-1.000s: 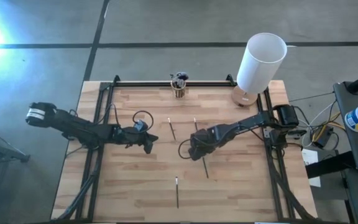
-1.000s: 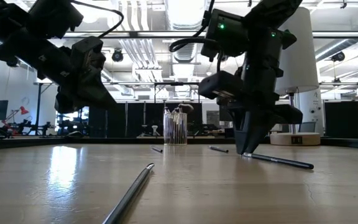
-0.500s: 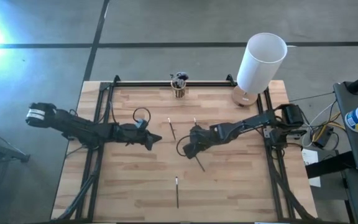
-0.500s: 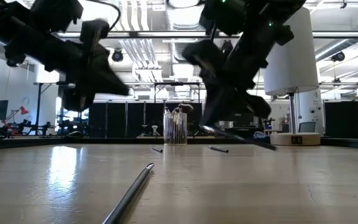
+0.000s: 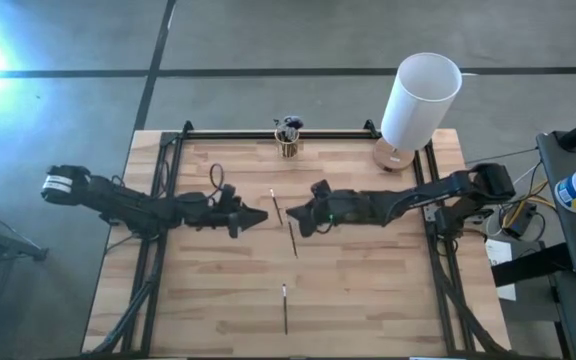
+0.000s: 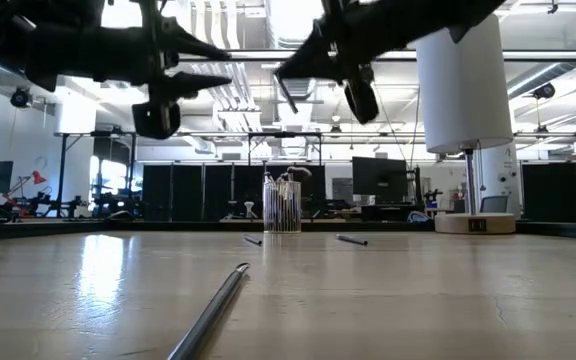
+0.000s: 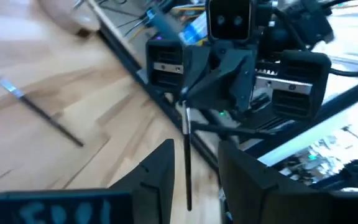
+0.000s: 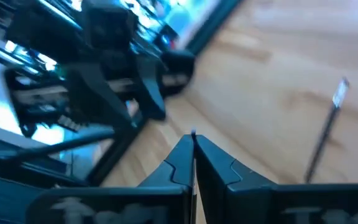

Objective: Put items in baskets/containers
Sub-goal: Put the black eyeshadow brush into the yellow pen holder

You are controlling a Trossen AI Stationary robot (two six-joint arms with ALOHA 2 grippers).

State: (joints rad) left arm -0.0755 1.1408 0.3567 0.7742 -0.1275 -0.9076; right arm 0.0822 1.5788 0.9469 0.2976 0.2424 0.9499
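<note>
Facing each other over the middle of the wooden bench (image 5: pixel 368 300), both grippers are raised clear of the surface, as the low view confirms. Right gripper (image 5: pixel 301 217): fingers closed on a thin dark makeup brush (image 5: pixel 292 238); in the right wrist view the fingers (image 8: pixel 211 163) are pressed together with the brush tip showing between them, and in the left wrist view the held brush (image 7: pixel 187 158) hangs below that gripper. In the high view the held brush extends from the fingers toward the near edge of the bench. Left gripper (image 5: pixel 261 217): fingers (image 7: pixel 157 171) parted with a clear gap and nothing between them, pointed at the right gripper and close to it but not touching. Loose brushes on the bench: one (image 5: pixel 277 207) lying between the two grippers, toward the far side; one (image 5: pixel 285 308) near the front edge, well apart from both arms and seen lengthwise in the low view (image 6: pixel 208 312). Glass cup (image 5: pixel 288 141): standing upright at the middle of the far edge against the black frame rail, with several brushes upright inside it; it also appears in the low view (image 6: pixel 282 205). White cylinder on a wooden base (image 5: pixel 417 104): standing at the far right corner, well apart from the cup.
</note>
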